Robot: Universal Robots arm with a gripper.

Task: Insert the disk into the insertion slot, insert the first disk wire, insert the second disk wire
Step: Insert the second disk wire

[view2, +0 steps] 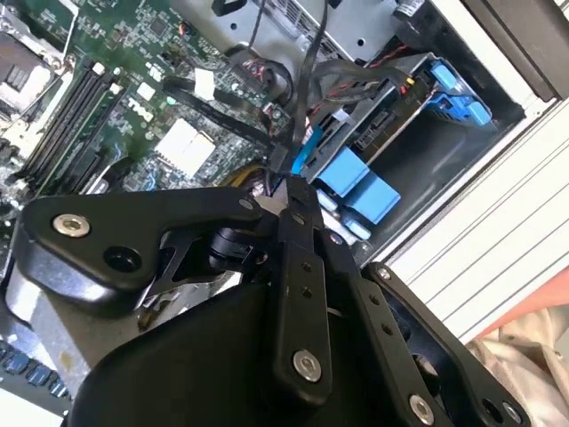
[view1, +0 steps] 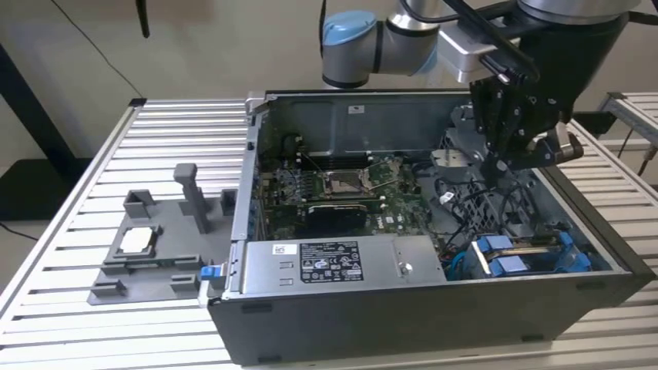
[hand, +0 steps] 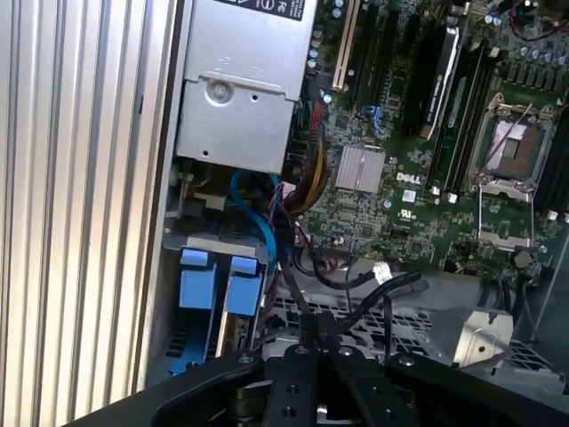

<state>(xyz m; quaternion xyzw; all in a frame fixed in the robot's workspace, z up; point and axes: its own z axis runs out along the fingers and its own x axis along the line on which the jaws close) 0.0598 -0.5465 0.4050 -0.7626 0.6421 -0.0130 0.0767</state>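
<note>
Hovering near the disk (view1: 520,257) at the exterior view's lower right, my gripper (view2: 292,191) was closed, apparently pinching a black wire (hand: 316,327).

A desk (view1: 154,139) of ribbed, pale metal slats fills the foreground under soft, even light. Behind the desk rises a plain cream wall (view1: 226,46). A black post (view1: 26,100) slants just off the desk's edge at the exterior view's left. A second slatted surface (view1: 632,108) lies beside the desk on the exterior view's right. In the second wrist view, crumpled pale and reddish cloth (view2: 524,342) lies beyond the desk's edge.
</note>
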